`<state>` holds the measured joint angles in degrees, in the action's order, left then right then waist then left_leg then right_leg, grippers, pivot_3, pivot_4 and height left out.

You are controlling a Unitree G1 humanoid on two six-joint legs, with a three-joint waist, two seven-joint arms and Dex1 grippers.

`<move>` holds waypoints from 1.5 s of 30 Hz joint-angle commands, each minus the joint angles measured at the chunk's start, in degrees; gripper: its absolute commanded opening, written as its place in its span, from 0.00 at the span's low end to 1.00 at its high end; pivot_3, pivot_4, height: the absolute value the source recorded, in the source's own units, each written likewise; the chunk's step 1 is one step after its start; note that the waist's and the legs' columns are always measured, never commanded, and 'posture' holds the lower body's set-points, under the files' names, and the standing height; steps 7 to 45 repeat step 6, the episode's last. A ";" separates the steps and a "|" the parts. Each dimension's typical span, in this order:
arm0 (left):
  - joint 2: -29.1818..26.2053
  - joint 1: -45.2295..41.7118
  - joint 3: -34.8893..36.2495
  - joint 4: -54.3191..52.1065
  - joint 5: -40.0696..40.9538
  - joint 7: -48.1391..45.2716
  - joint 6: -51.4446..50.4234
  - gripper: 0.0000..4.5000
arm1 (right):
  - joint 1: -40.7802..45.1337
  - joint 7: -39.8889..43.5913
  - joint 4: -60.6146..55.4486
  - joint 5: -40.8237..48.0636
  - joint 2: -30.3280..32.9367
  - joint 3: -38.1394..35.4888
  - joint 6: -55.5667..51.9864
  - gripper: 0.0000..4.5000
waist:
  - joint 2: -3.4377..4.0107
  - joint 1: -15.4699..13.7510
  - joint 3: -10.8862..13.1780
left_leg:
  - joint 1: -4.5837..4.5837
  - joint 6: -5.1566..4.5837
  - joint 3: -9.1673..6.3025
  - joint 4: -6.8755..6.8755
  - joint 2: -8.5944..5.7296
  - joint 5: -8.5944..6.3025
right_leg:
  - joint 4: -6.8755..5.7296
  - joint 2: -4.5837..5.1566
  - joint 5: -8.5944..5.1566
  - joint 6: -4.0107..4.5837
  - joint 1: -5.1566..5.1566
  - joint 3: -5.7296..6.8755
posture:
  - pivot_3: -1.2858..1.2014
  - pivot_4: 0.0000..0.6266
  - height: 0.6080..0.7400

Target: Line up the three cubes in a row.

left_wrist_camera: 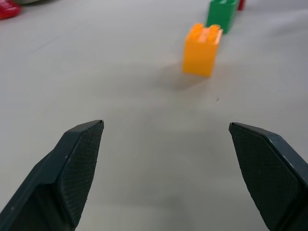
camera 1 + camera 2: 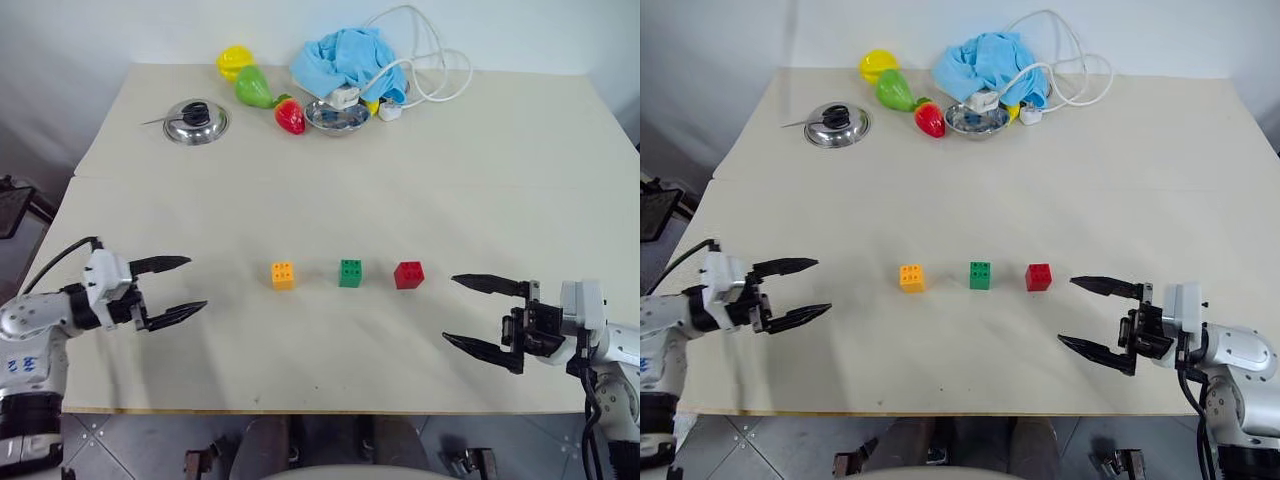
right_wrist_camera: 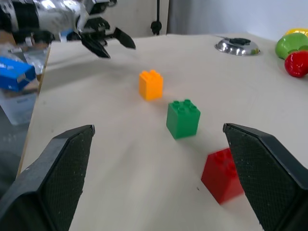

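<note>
Since they're hard little plastic blocks, the orange cube (image 2: 283,275), green cube (image 2: 350,272) and red cube (image 2: 408,274) (already in a row mid-table) look light, best pinched on flat sides. Left gripper (image 2: 174,289) and right gripper (image 2: 483,315) hang spread, empty.

Three studded plastic cubes stand upright on the table top, studs up, in a single row running left to right across the near half. Orange cube (image 2: 283,275) is leftmost, green cube (image 2: 350,272) in the middle, red cube (image 2: 408,274) rightmost. Each is separated from its neighbour by a gap; none touch. The spacing looks roughly even. The row is close to straight, with the green cube sitting very slightly further back than the other two.
</note>
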<state>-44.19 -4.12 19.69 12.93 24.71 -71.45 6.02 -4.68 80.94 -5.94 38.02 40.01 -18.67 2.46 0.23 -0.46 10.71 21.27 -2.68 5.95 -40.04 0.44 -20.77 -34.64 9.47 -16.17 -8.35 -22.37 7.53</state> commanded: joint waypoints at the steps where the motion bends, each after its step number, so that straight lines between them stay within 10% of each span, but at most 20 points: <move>1: -0.14 2.84 2.18 -4.09 0.50 2.26 0.87 0.98 | -0.24 1.76 1.66 -0.35 1.04 -2.04 2.40 1.00 | 0.00 0.10 0.00 | 0.00 0.00 0.00 0.01 0.01 0.00 | 0.00 -0.02 0.00 0.00 0.00 0.01 | 0.52 0.24 1.00; 45: 0.97 5.24 2.16 -5.62 0.37 4.46 1.81 0.98 | 1.19 1.61 3.68 -0.76 0.93 -1.56 3.06 1.00 | 0.01 0.56 0.00 | -0.03 0.01 0.07 0.01 0.04 0.00 | -0.02 -0.02 0.00 0.00 -0.01 -0.01 | 0.52 0.24 1.00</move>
